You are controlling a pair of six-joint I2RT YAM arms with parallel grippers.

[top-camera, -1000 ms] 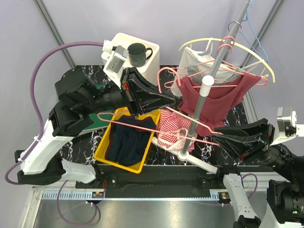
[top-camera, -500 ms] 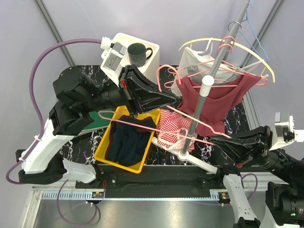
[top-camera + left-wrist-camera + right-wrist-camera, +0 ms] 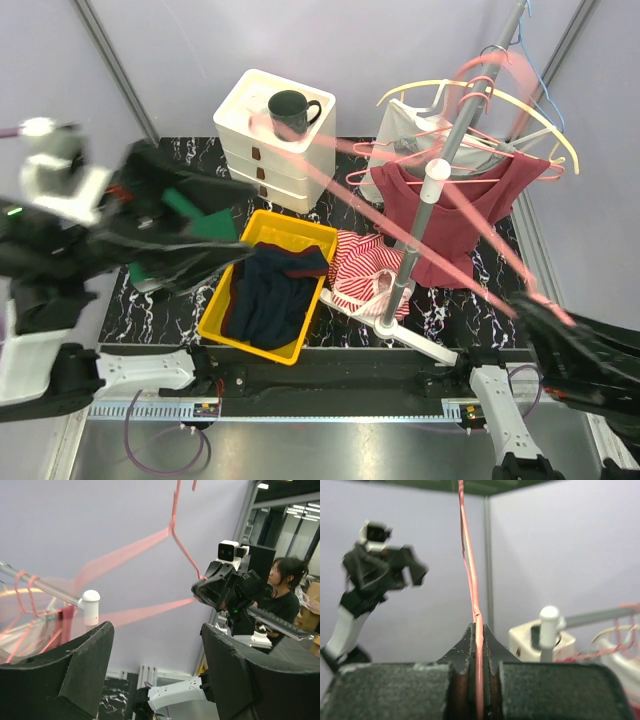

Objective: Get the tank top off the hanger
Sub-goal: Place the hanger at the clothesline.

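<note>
My right gripper (image 3: 479, 630) is shut on the wire of a bare pink hanger (image 3: 470, 570), which rises straight up from its jaws. In the top view that gripper (image 3: 535, 308) sits at the near right and the hanger is a pink blur slanting toward the rack. The left wrist view has the hanger (image 3: 182, 550) high ahead of my left gripper (image 3: 156, 630), open and empty. That gripper (image 3: 238, 218) is blurred at the left. A dark tank top (image 3: 270, 295) lies in the yellow bin (image 3: 215, 325).
A maroon tank top (image 3: 455, 215) and a pale one (image 3: 405, 130) hang on the rack pole (image 3: 440, 175) with other hangers. A red-striped garment (image 3: 362, 278) lies by the rack base. A white drawer unit (image 3: 250, 135) carries a dark mug (image 3: 290, 112).
My left gripper has let go of the pink hanger, opened and swung away to the left. My right gripper shut on the hanger and pulled back to the near right; the hanger swung upward.
</note>
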